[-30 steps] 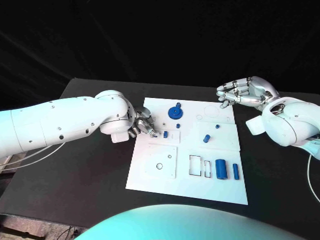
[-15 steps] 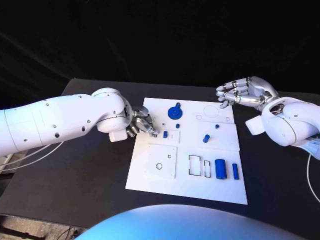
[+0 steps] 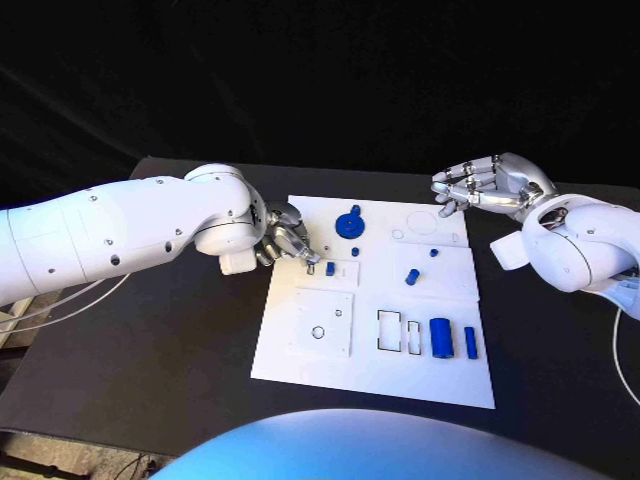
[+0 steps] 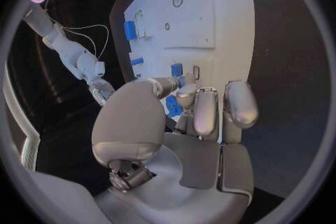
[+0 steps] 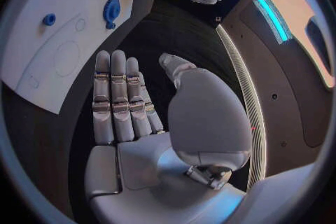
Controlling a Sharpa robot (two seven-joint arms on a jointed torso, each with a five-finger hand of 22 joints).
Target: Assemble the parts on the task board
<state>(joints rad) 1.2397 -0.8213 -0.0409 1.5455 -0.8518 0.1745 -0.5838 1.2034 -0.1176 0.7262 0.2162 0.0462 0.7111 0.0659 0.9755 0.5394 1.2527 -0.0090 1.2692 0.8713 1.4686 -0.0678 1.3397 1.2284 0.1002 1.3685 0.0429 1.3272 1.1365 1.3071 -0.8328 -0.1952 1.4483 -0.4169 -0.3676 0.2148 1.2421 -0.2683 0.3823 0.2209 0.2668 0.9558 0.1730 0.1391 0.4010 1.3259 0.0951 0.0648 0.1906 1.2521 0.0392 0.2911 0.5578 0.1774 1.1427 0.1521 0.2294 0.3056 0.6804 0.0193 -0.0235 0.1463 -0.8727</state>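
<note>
Your left hand (image 3: 289,243) is creeping inward along the board's (image 3: 378,385) left edge, a little farther over the white than a second ago, while your right hand (image 3: 486,188) is staying put past the board's far right corner. From the left wrist camera, the left fingers (image 4: 203,109) are curling down over a small blue part (image 4: 172,106) close to the fingertips; whether they are actually pinching it or only touching it, I cannot tell. Your right hand is holding nothing, fingers curled and close together above the black table (image 3: 162,340). Out on the board, the gear (image 3: 352,224) is sitting toward the far edge, a peg (image 3: 411,277) mid-board, and two cylinders (image 3: 441,337) are lying near the right edge. You are likely only settling onto the pickup, so assembly is barely under way.
</note>
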